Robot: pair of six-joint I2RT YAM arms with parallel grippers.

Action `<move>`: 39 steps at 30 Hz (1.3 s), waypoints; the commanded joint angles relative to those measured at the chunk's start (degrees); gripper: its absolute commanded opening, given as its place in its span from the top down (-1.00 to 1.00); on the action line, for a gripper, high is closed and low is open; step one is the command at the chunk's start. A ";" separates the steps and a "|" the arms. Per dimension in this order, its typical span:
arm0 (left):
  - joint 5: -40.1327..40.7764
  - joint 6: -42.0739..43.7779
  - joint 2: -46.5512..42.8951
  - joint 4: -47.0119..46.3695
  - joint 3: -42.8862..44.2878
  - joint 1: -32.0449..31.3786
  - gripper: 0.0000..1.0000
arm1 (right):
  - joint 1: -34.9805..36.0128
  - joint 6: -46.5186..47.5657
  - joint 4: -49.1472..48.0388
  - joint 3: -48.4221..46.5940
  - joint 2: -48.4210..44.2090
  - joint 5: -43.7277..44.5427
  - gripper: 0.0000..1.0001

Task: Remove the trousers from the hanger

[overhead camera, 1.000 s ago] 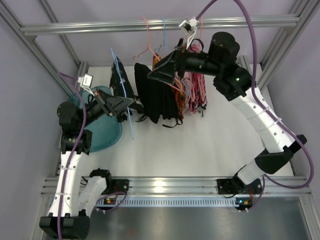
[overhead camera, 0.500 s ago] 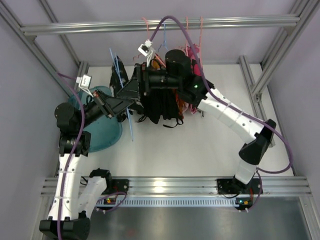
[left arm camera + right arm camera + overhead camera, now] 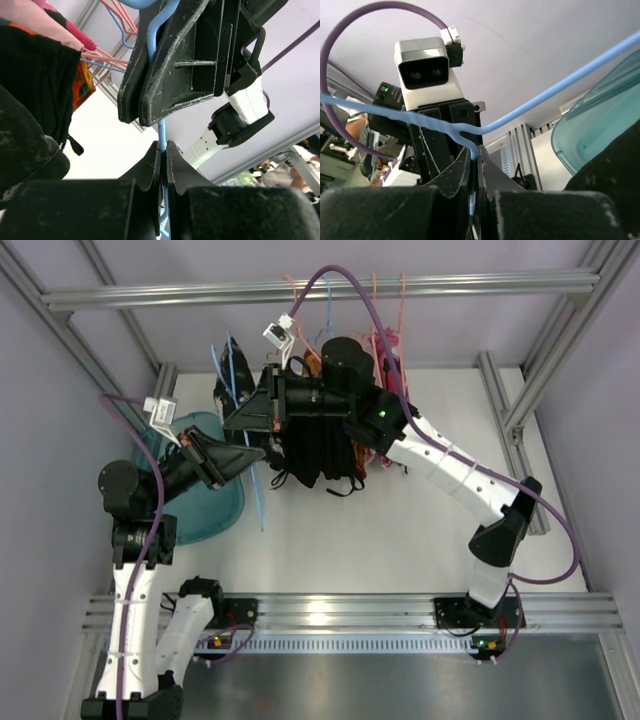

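Swung across from the rack since a second ago, the right gripper is now pressed shut on the blue hanger wire. It is set just beyond the left gripper, which is likewise pinched on that wire. Speckled trousers are seen just beside the left claw. Plain black trousers hang behind the right claw. Risk judged: with both pinches so close together, the wire could be twisted and the cloth snagged rather than slid off.

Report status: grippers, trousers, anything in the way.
Left gripper shut on blue hanger. Right gripper shut on it too. Speckled trousers hang beside both. Plain black trousers crowd alongside.
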State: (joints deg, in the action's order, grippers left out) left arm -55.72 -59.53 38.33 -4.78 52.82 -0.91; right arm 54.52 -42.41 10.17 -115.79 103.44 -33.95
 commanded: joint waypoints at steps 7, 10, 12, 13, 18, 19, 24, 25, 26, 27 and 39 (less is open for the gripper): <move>7.45 28.66 -2.73 23.01 12.48 -0.41 -0.17 | 1.02 -1.18 -6.48 -5.15 -3.68 -1.46 1.00; 16.76 29.91 -7.11 24.37 12.05 -0.41 -0.30 | 0.94 -2.32 -6.66 -4.71 -5.00 -2.08 1.00; 27.00 31.39 -10.98 26.03 10.73 -0.41 -0.38 | 0.50 -3.64 -6.92 -3.31 -5.79 -2.34 1.00; 29.25 32.79 -11.95 26.92 10.21 -0.41 -0.39 | 0.24 -3.99 -7.36 -2.78 -5.88 -2.61 1.00; 29.73 48.95 -17.40 34.04 6.43 -0.41 -0.40 | -0.56 -6.89 -8.15 -1.90 -6.76 -2.78 1.00; 26.14 51.76 -18.71 34.83 3.90 -0.41 -0.41 | -0.47 -7.42 -8.41 -1.90 -6.85 -2.87 1.00; 21.62 70.32 -24.78 41.59 -2.09 -0.32 -0.48 | -0.47 -9.09 -8.94 -2.07 -7.28 -2.52 1.00; 21.80 72.08 -26.53 41.86 -4.11 -0.32 -0.49 | -0.47 -9.35 -9.03 -2.07 -7.29 -2.43 1.00; 21.89 74.53 -27.42 41.95 -5.17 -0.32 -0.49 | -0.38 -9.62 -9.03 -2.34 -7.29 -2.43 1.00; 21.80 75.25 -28.12 41.87 -5.96 -0.32 -0.49 | -0.21 -9.79 -9.12 -2.42 -7.29 -2.34 1.00; 17.49 79.66 -26.73 37.39 -13.35 0.20 -0.79 | 0.94 -11.90 -8.94 -4.44 -6.06 -0.33 1.00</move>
State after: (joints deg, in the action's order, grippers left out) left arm -36.45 17.91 10.46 37.36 40.69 -1.08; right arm 54.50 -54.81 12.86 -115.90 101.95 -35.48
